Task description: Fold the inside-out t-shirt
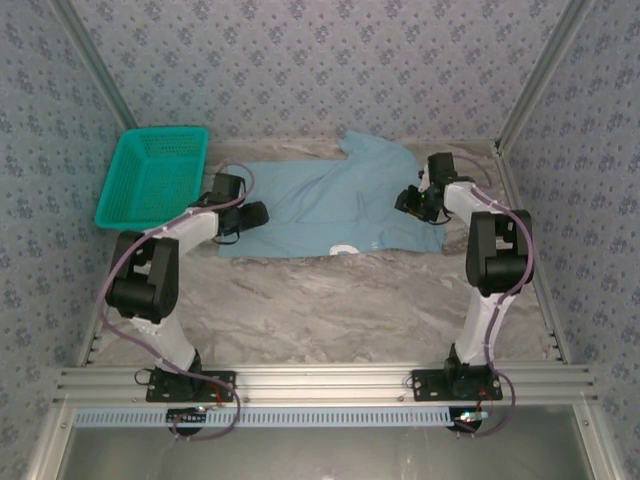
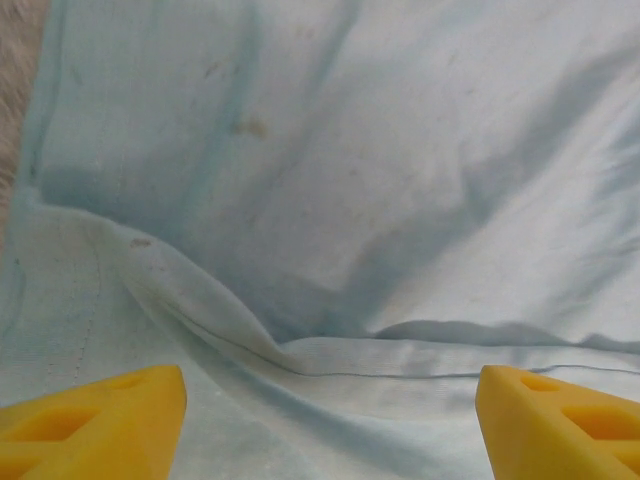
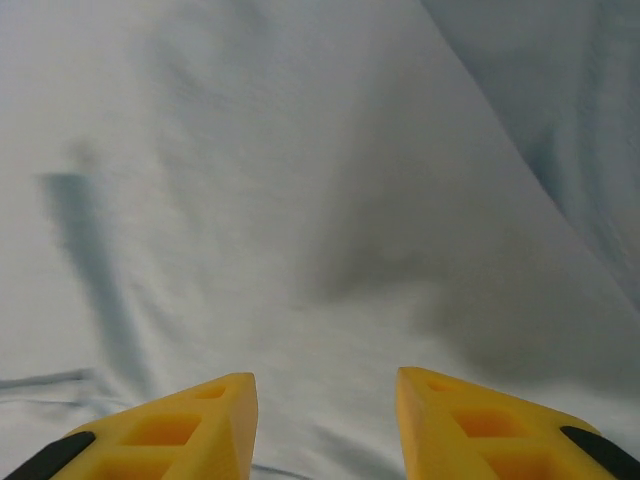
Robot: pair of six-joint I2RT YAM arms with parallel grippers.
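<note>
Status: t-shirt lies spread on the bench, in the far half around 12 o'clock from bench centre, mostly flat. One sleeve sticks out at about 1 o'clock. A small white tag shows at the near hem, 6 o'clock side.

Progress, by judgement: early. The cloth is laid out wide, not a compact stack. No clean fold line reads from the top view. The left wrist view shows a seamed edge riding as a soft ridge over another layer, so there is some overlap at the 9 o'clock end, and it is loose. Left to do: bring the sides and sleeve in, then fold the length over. Whether the seams face outward cannot be told at this resolution.

Left hand sits at the shirt's 9 o'clock edge. In its wrist view the left hand has its fingers wide apart, with cloth below and nothing pinched.

Right hand is over the shirt's 3 o'clock side. In its wrist view the right hand has its fingers apart with a moderate gap. Smooth cloth lies beneath and none is gripped.

Containers: teal basket at 10 o'clock, just beside the shirt's far-left corner and clear of it. Its mesh floor is bare, so it looks empty.
</note>
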